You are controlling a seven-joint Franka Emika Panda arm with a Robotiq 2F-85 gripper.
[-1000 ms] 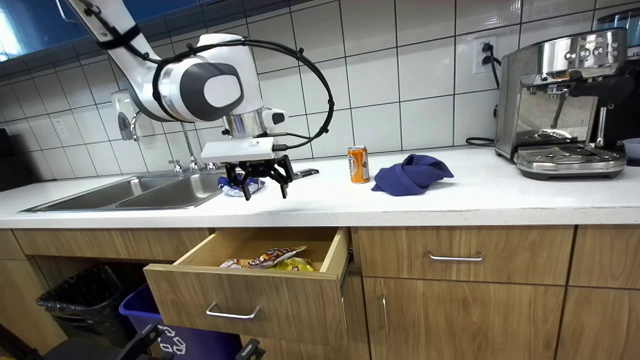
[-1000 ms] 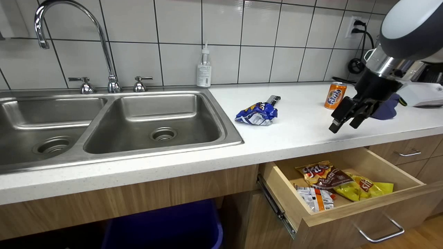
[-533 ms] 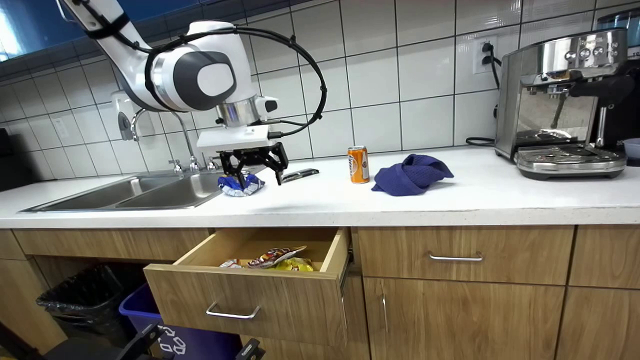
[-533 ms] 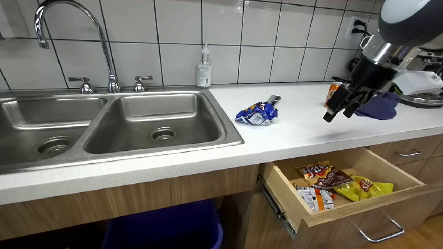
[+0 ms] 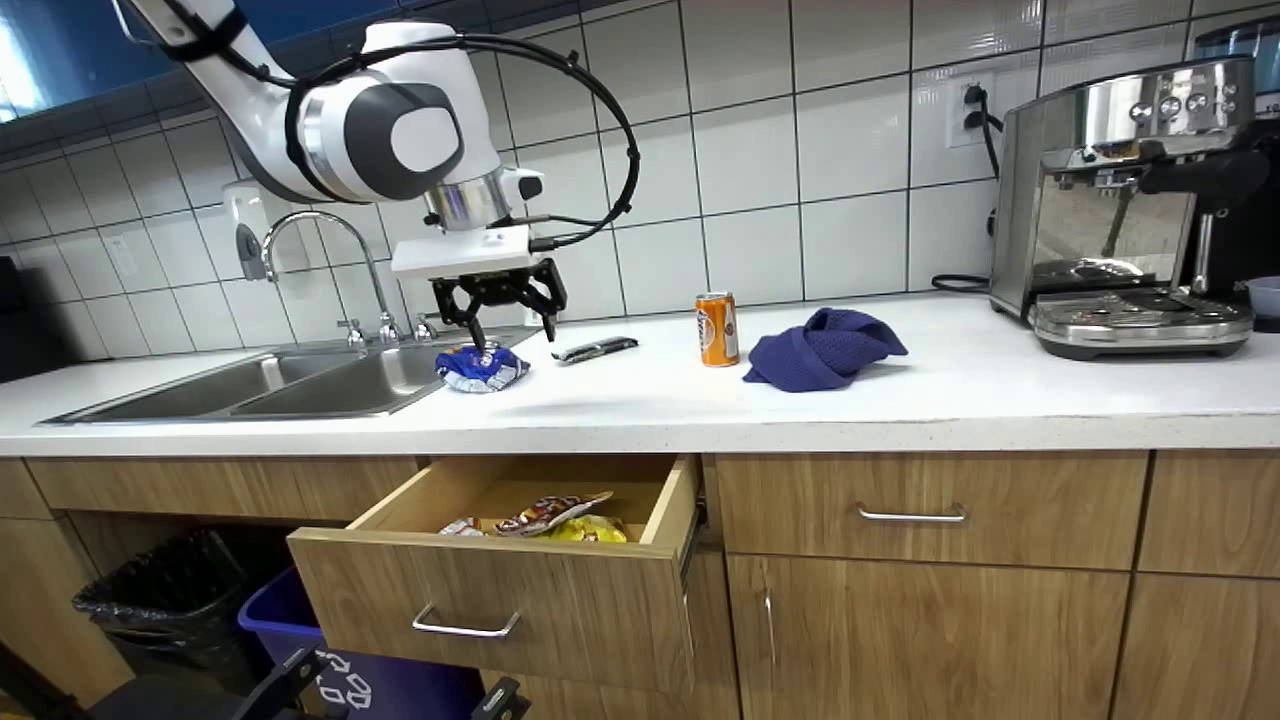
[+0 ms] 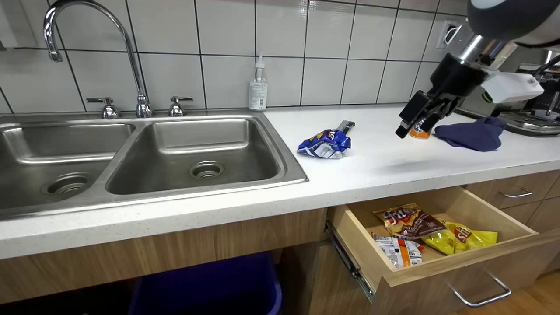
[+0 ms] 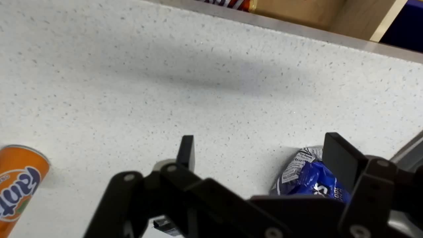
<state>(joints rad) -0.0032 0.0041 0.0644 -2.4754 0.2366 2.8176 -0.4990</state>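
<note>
My gripper (image 5: 515, 341) hangs above the white counter, fingers wide apart with nothing between them. In the wrist view, a crumpled blue snack bag (image 7: 307, 173) lies below, partly hidden by the right-hand finger (image 7: 340, 158). The same bag (image 6: 324, 143) rests on the counter near the sink, apart from the gripper. A dark, silvery flat packet (image 5: 595, 349) lies just behind it. An orange can (image 5: 717, 330) stands upright farther along; the gripper (image 6: 412, 131) covers its upper part in an exterior view. Beside the can sits a bunched dark-blue cloth (image 5: 825, 350).
Below the counter edge a drawer (image 5: 560, 600) is pulled out, holding several snack bags, including a brown one (image 6: 407, 221) and a yellow one (image 6: 463, 238). A steel double sink (image 6: 288, 166) borders the counter. A coffee machine (image 5: 1110, 220) stands against the tiled wall.
The gripper has risen from low over the counter's front and shifted slightly leftward in both exterior views, staying open. The bag, packet, can, cloth and drawer have not moved.
</note>
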